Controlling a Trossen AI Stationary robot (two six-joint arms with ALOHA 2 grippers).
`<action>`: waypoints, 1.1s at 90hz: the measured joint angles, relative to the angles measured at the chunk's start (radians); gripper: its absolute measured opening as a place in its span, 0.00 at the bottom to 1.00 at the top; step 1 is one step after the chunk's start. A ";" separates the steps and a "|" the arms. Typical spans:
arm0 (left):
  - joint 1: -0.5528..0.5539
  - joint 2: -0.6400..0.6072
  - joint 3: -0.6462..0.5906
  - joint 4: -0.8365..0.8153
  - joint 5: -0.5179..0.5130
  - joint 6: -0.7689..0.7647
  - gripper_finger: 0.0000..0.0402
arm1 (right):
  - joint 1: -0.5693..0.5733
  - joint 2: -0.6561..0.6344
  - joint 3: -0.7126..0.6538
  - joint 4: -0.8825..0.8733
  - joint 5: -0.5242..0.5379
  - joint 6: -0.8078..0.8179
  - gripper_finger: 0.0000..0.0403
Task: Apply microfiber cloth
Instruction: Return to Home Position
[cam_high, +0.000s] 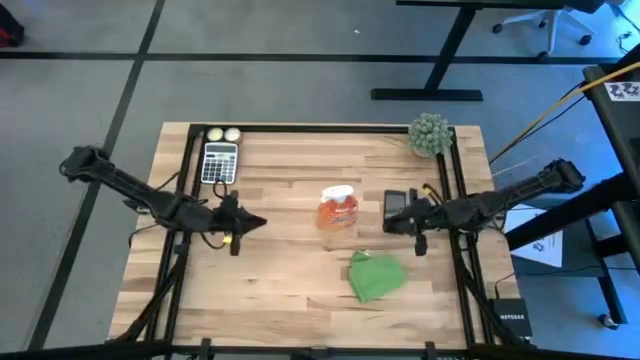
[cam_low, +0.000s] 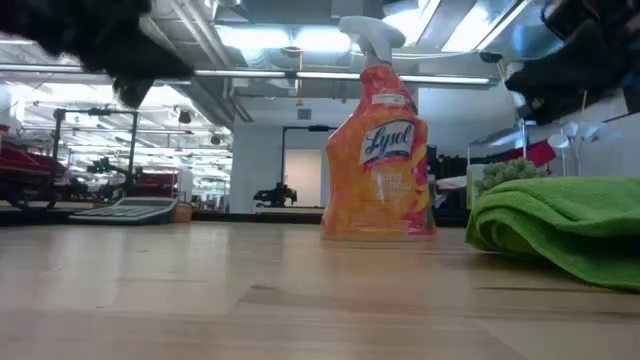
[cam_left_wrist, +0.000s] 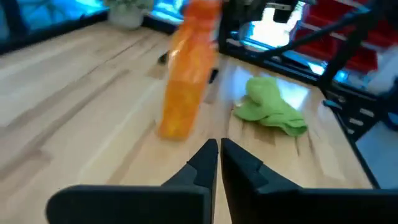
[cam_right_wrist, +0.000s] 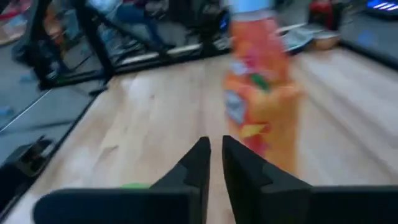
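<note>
- Green cloth (cam_high: 376, 277) lying bunched on the wood, at 5 o'clock from the spray bottle (cam_high: 338, 208) and apart from it.
- From above: near the right gripper (cam_high: 390, 222), at 6 o'clock; well apart from the left gripper (cam_high: 258, 222), at 4 o'clock. Right arm nearer.
- Both finger pairs drawn together, gripping nothing.
- No clear heading to the heap; longest roughly along 10-to-4, by judgement.

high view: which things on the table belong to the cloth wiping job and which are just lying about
Job: microfiber cloth, black phone, spray bottle; left gripper and right gripper, both shut, empty.
Lying about: calculator, spiky ball plant, two small pale-lidded jars.
</note>
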 joint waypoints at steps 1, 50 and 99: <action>0.002 -0.005 -0.004 -0.001 -0.005 -0.019 0.00 | 0.001 -0.010 -0.003 -0.007 0.005 0.003 0.08; 0.070 -0.040 -0.116 0.267 0.063 0.235 0.00 | 0.001 -0.440 -0.035 -0.162 -0.013 -0.173 0.08; 0.270 -0.105 -0.255 0.436 0.256 0.311 0.00 | -0.327 -0.455 -0.132 -0.020 -0.220 -0.215 0.08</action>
